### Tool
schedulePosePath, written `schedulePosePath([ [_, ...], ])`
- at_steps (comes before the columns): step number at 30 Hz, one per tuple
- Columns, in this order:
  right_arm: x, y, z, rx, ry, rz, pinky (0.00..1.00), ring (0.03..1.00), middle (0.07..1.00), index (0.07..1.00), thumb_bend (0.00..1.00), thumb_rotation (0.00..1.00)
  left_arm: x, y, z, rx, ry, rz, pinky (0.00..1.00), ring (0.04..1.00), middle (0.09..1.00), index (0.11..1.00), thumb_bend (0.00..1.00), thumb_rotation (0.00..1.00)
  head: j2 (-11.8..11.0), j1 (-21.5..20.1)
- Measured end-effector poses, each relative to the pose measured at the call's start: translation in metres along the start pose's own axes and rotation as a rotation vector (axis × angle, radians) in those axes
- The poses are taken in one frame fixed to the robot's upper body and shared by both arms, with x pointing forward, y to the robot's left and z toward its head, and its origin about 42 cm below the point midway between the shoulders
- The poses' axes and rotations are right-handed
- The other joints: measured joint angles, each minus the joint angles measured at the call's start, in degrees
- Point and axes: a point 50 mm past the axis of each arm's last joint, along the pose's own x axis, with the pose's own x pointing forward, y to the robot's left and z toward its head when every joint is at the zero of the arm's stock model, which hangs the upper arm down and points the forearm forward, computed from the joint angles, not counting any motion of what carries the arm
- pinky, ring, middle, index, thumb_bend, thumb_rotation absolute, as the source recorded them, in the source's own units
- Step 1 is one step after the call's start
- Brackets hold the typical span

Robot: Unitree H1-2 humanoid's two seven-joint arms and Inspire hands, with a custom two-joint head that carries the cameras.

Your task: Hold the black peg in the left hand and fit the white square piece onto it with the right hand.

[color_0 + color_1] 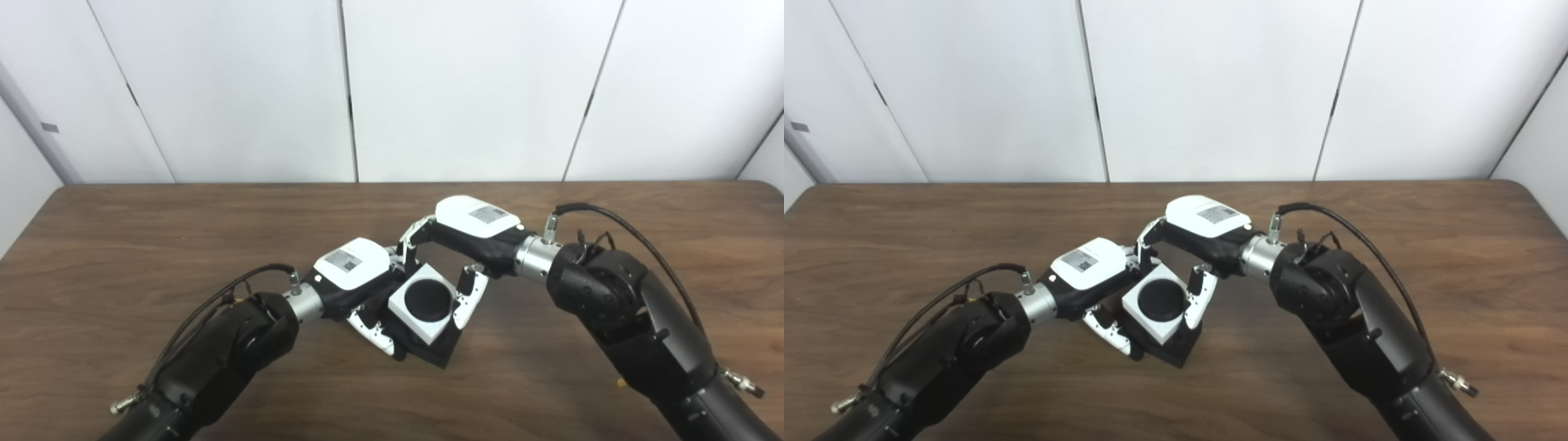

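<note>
The white square piece [411, 310] sits over the black peg [427, 299], whose round top fills the piece's hole. Under the white piece the peg's black square base [433, 352] shows. My left hand [358, 278] comes in from the left and is shut on the black base, fingers [373, 331] curled beneath it. My right hand [468, 236] reaches in from the right and is shut on the white square piece, one finger [467, 300] along its right edge and others at its far corner. Both pieces are held just above the table [122, 245], tilted toward me.
The brown wooden table spreads wide on both sides of the hands, with its far edge [392, 182] against white wall panels. Black cables [643, 242] loop off each wrist. Nothing else lies on the table.
</note>
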Motion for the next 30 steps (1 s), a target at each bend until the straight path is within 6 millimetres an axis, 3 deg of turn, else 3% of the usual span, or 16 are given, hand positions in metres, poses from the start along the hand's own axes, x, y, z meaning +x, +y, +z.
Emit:
schedulePosePath([
  [6,0.003,0.009,-0.005,0.008,0.021,0.043,0.73,0.795,0.754,0.489,0.51,0.15,0.001,0.000,0.001,0.000,-0.002,0.001,0.84,0.921,0.860,0.493,0.52,0.07,0.00,-0.09],
  [7,0.003,0.009,-0.006,0.004,0.029,0.057,0.74,0.806,0.775,0.627,0.68,0.29,0.001,0.000,0.001,0.000,-0.002,0.001,0.84,0.923,0.862,0.493,0.52,0.07,0.00,-0.17],
  [9,0.002,0.007,-0.005,-0.008,0.044,0.085,0.73,0.810,0.793,0.735,0.81,0.37,0.001,0.000,0.001,-0.001,-0.001,0.001,0.84,0.923,0.863,0.493,0.52,0.07,0.00,-0.26],
  [13,-0.001,0.004,-0.008,-0.015,0.063,0.132,0.71,0.817,0.823,0.820,0.92,0.38,0.001,0.000,0.001,0.000,0.000,0.001,0.84,0.924,0.864,0.493,0.52,0.07,0.09,-0.44],
  [25,-0.008,0.008,-0.015,0.004,0.101,0.172,0.73,0.830,0.840,0.825,0.92,0.34,0.001,0.000,0.001,0.000,-0.001,0.001,0.84,0.930,0.865,0.493,0.52,0.07,0.18,-0.79],
  [30,-0.020,0.001,-0.022,-0.002,0.130,0.147,0.69,0.807,0.822,0.802,0.84,0.20,0.001,0.000,0.001,0.000,0.000,0.001,0.83,0.927,0.860,0.493,0.52,0.07,0.18,-1.23],
])
